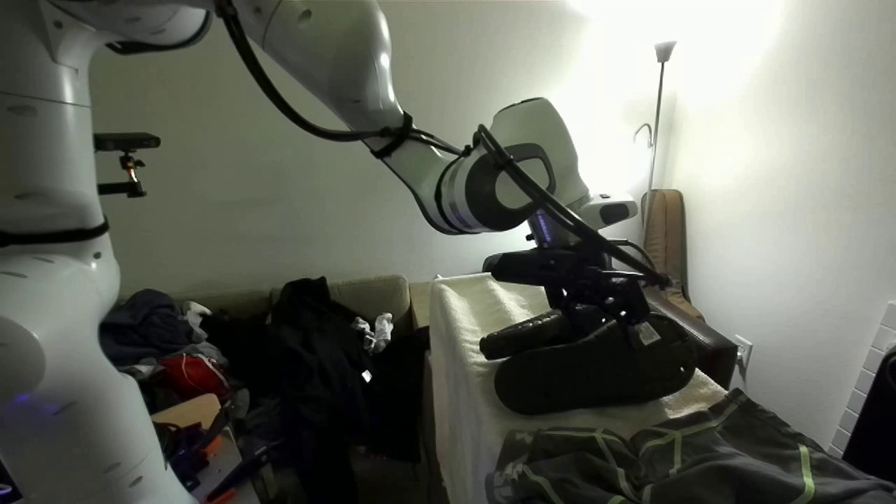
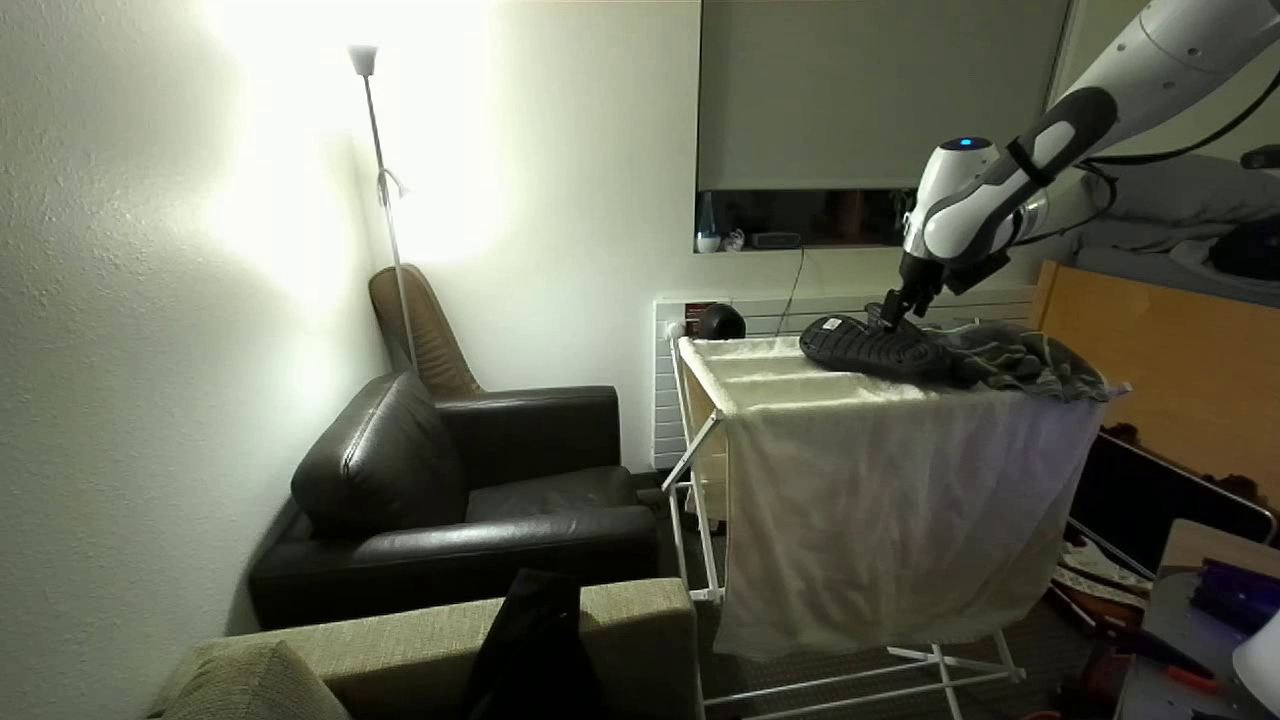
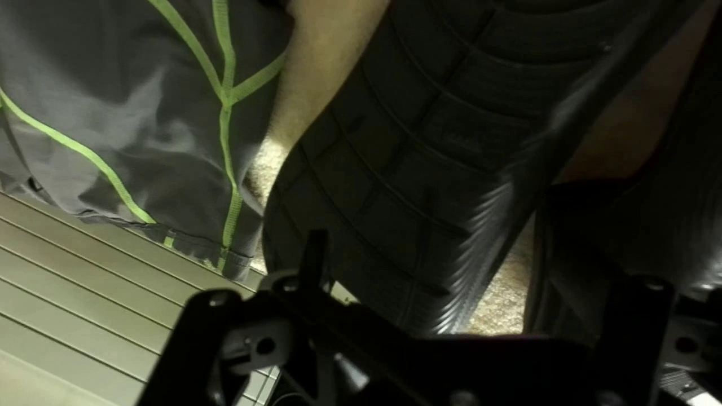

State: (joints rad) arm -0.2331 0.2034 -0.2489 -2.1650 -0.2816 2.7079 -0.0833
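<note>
The tool (image 1: 607, 315) is at a dark shoe (image 2: 865, 350), its jaws spread wide, with nothing clearly gripped. The shoe lies sole up across the drying rack (image 2: 691, 452), between the long edges. Beside it, in an exterior view, dark grey trousers (image 2: 1030, 365) reach the rack's near right corner over a pale towel (image 2: 890, 510).

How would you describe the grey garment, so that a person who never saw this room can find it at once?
Find the white rack draped with a cream cloth. On its top, beside the black footwear, lies the grey garment. It is crumpled fabric crossed by bright green lines, which the footwear does not have.
</note>
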